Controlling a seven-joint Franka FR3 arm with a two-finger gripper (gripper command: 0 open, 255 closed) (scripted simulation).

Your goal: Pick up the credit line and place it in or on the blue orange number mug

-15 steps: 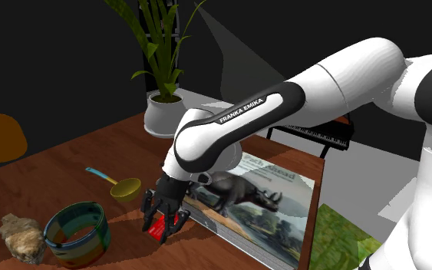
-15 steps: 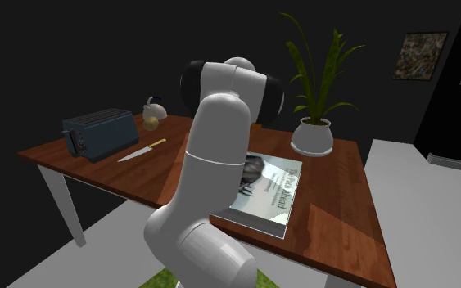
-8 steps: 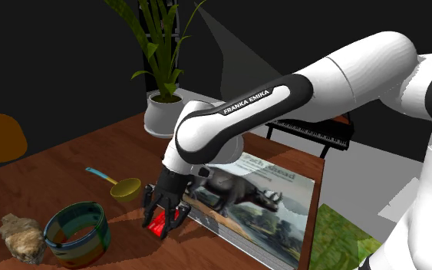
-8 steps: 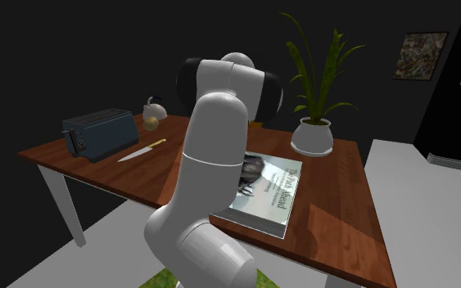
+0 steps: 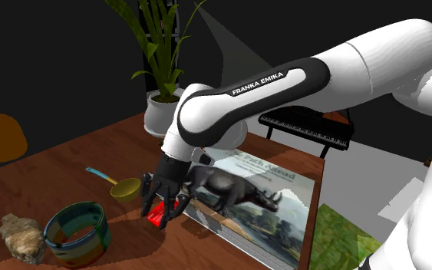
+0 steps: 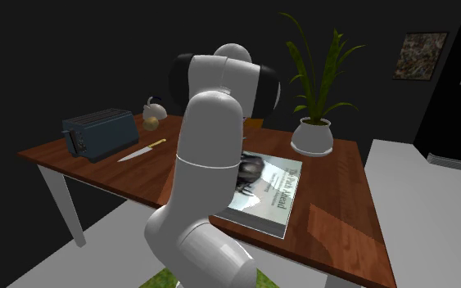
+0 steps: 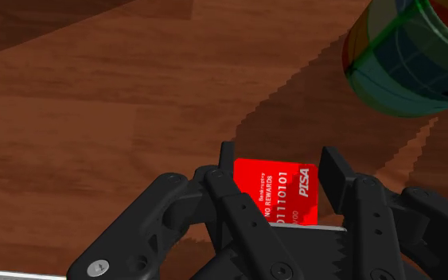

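Wrist view: the hand [image 7: 278,165] has its two black fingers pressed against opposite edges of the red credit card [image 7: 276,192], clamping it over the wooden surface [image 7: 95,95]. The multicoloured mug [image 7: 409,60] stands near, apart from the card.
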